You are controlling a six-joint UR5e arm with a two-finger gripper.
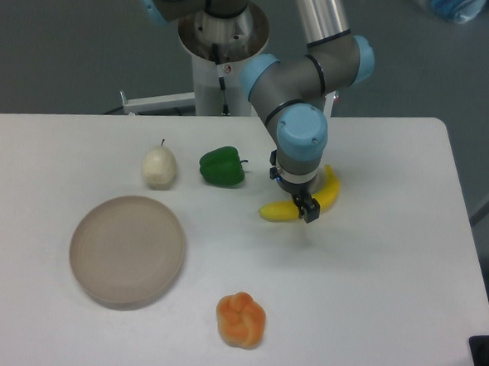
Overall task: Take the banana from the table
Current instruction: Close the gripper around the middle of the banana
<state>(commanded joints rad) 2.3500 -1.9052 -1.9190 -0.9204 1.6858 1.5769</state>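
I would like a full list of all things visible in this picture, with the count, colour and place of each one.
banana: one, bright yellow, on the table right of centre, partly under the claw
green pepper: one, green, left of the banana
pear: one, pale cream, left of the pepper
plate: one, tan, round, front left
bun: one, orange, knotted, front centre
table: one, white
arm: one, grey with light blue joints, reaching from the back
claw: one, dark, down at the banana's middle
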